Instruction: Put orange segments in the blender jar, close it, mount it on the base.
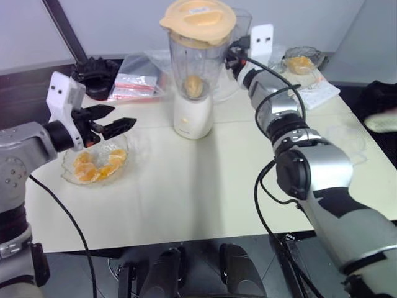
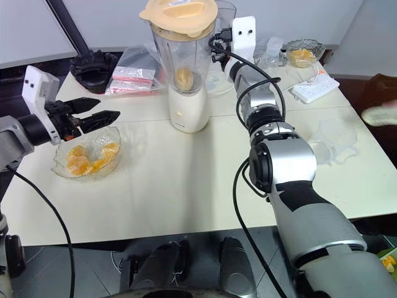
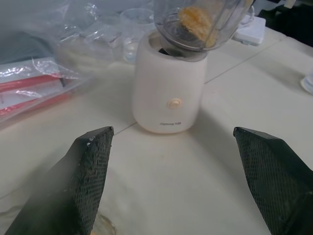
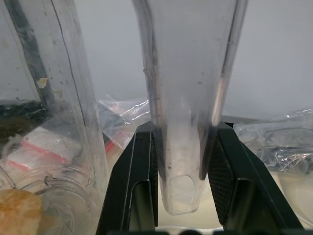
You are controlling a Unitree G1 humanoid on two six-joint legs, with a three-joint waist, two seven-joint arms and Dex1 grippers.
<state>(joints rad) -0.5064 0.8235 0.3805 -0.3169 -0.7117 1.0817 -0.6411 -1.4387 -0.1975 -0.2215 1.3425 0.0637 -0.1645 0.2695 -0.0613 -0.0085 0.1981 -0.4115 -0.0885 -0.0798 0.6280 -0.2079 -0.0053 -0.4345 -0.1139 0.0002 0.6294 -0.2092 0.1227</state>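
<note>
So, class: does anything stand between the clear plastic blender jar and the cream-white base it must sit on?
Nothing visible does. The clear plastic blender jar, held by its handle in the right claw, is already over the cream-white rounded base, tilted on its socket.

Left arm bent in from left side, left gripper [image 1: 115, 121] held level, pointing toward right, jaws spread wide, holding nothing. Right arm stretched far forward, wrist nearly level; right gripper [image 4: 182, 161] with jaws clamped on either side of clear handle of blender jar [image 1: 195, 65].
</note>
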